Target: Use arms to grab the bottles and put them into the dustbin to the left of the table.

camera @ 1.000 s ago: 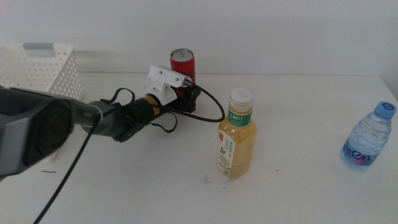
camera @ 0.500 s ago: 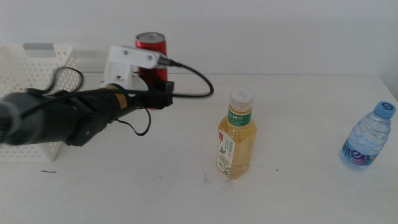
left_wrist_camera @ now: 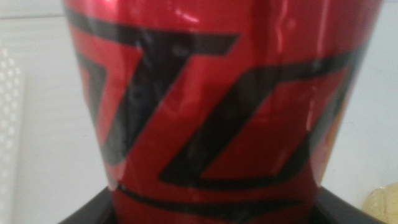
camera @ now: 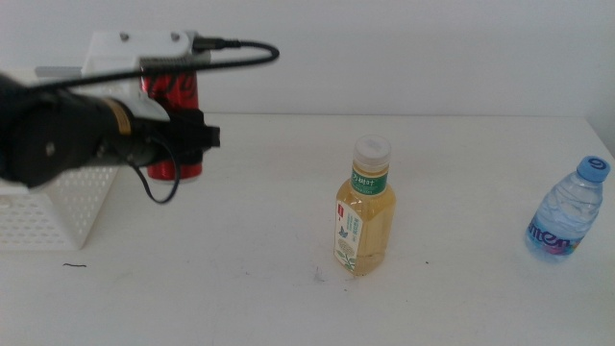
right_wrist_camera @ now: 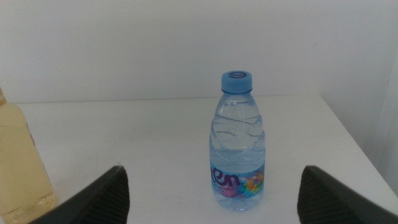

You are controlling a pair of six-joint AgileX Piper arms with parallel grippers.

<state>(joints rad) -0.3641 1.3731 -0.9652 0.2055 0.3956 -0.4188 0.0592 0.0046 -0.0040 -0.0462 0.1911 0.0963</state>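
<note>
My left gripper is shut on the red can and holds it upright, off the table, beside the right wall of the white dustbin. In the left wrist view the can fills the picture between the two jaws. The yellow tea bottle stands mid-table and the clear water bottle at the far right. My right gripper is open and faces the water bottle from a short distance; it is out of the middle view.
The left arm and its black cable cover the dustbin's top rim. The tea bottle's side shows at the edge of the right wrist view. A white wall rises behind the table's far edge.
The left arm has lifted the red can from the back of the table and carried it left, up to the dustbin's right side. The two other bottles have not moved.
</note>
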